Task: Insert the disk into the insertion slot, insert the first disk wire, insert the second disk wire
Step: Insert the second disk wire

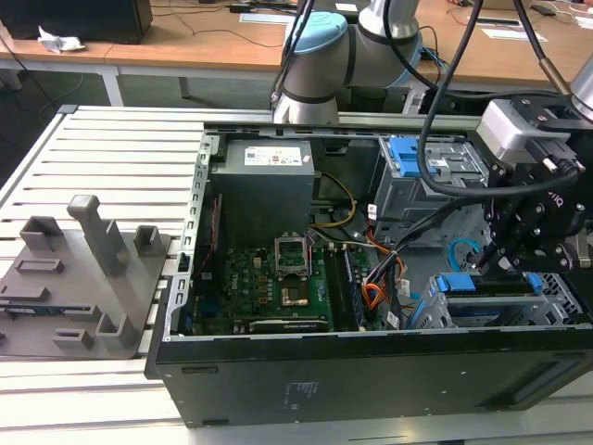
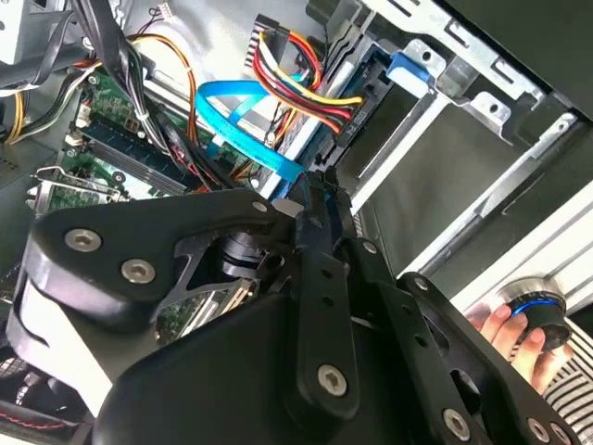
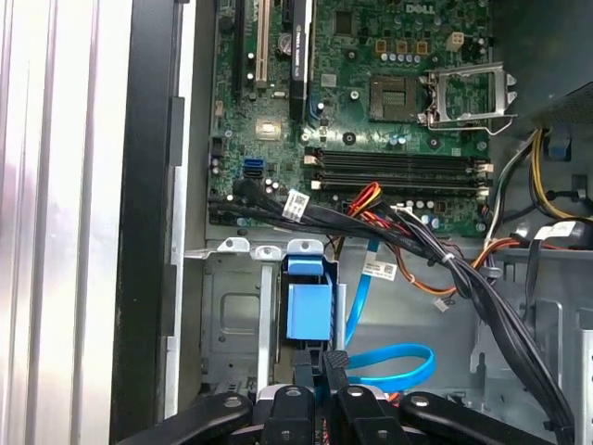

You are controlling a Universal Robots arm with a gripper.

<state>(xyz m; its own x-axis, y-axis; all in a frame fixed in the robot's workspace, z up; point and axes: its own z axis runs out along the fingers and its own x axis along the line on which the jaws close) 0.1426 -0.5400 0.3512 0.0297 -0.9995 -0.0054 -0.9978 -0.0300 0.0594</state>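
Hung low in the open computer case (image 1: 371,371), with the gripper (image 3: 324,357) drawn nearly shut and tips slightly apart, most likely on something; could not make out what was pinched between them. Hovered just beside the disk (image 3: 306,311), told by its bright blue carrier. Appeared already seated in the insertion slot (image 3: 232,315), the low bay of perforated sheet metal, carrier tab facing the gripper. Looped loose just beyond, a flat blue data cable (image 3: 394,366), one end lying close to the fingertips (image 2: 320,199) in the second wrist view. Crossed the bay farther on, a thick black wire bundle (image 3: 435,250) with red, yellow and orange leads. Lay farthest, the green motherboard (image 3: 371,93).

Judged to be the first-wire stage. Best done by taking the plug by its body rather than the cable, lining it square to the socket on the disk, keeping the blue loop clear of the black bundle, and pressing straight and lightly to avoid a bent connector.
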